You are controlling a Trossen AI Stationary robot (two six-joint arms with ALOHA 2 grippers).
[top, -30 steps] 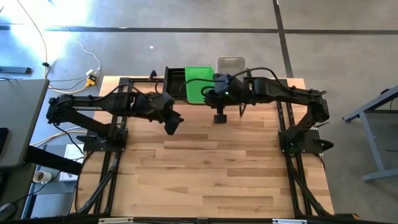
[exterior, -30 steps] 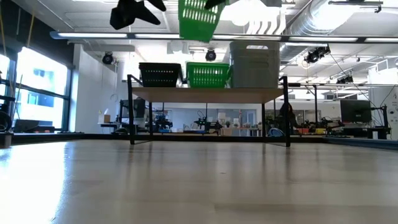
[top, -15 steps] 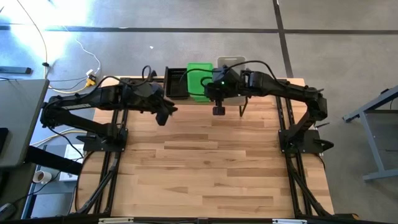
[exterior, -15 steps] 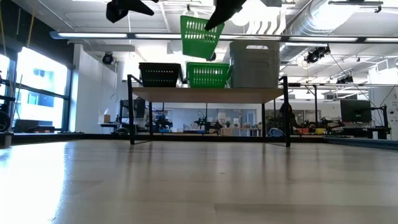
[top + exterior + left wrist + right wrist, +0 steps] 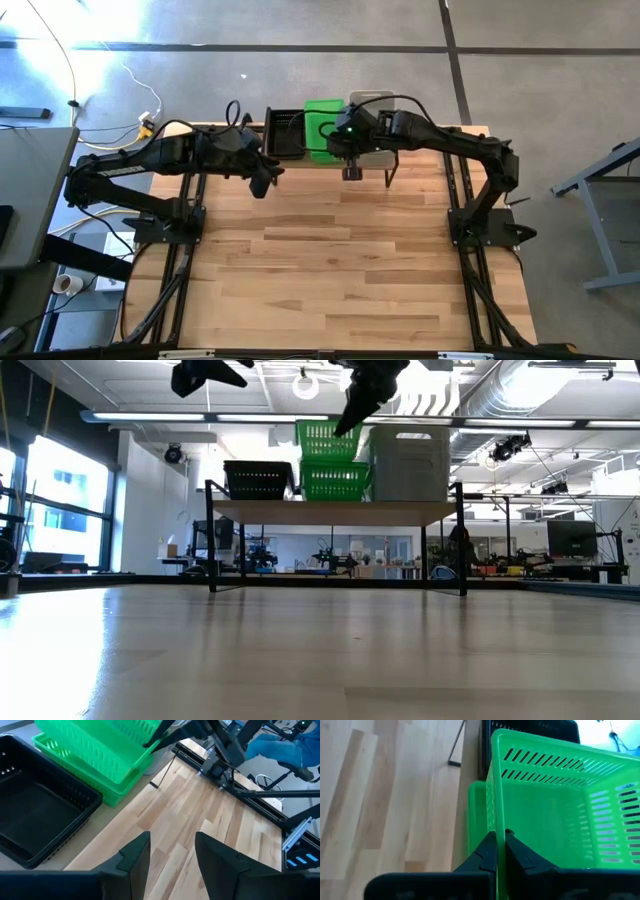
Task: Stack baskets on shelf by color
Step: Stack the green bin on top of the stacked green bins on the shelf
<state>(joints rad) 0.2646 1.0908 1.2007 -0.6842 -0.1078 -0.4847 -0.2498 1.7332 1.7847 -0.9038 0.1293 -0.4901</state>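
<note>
1. Your right pincer (image 5: 500, 845) is clamping the near wall of a green basket (image 5: 555, 815).
2. That basket is hanging just over the other green basket (image 5: 334, 481) on the shelf (image 5: 335, 510), between the black basket (image 5: 257, 480) and the clear stack (image 5: 410, 462).
3. Since a moment ago it has been dropping lower.
4. Your left pincer (image 5: 172, 852) is hovering open over the bench (image 5: 330, 260).

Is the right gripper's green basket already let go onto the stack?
No: in the right wrist view the right gripper is pinched on the green basket's wall.
</note>
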